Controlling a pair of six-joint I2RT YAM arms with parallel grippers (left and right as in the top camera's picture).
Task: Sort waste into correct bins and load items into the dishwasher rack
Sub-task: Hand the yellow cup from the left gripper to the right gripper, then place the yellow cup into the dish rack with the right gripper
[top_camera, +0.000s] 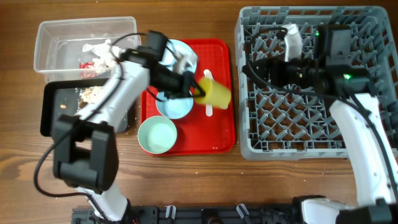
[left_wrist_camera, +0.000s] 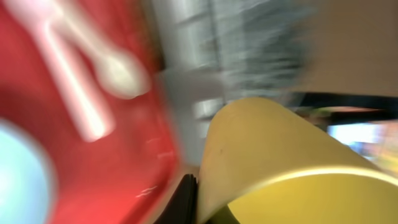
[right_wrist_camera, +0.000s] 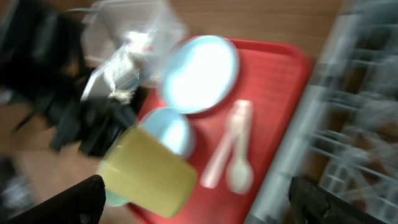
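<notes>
Leaning yellow cup (top_camera: 217, 93), smooth, plain.

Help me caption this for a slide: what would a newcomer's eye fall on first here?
The yellow cup grabs attention first, held on its side by the left gripper above the red tray in the middle of the table. Next comes the big grey rack, which fills the right side with the right arm reaching over it.

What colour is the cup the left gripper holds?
Yellow. The cup shows best in the right wrist view.
</notes>
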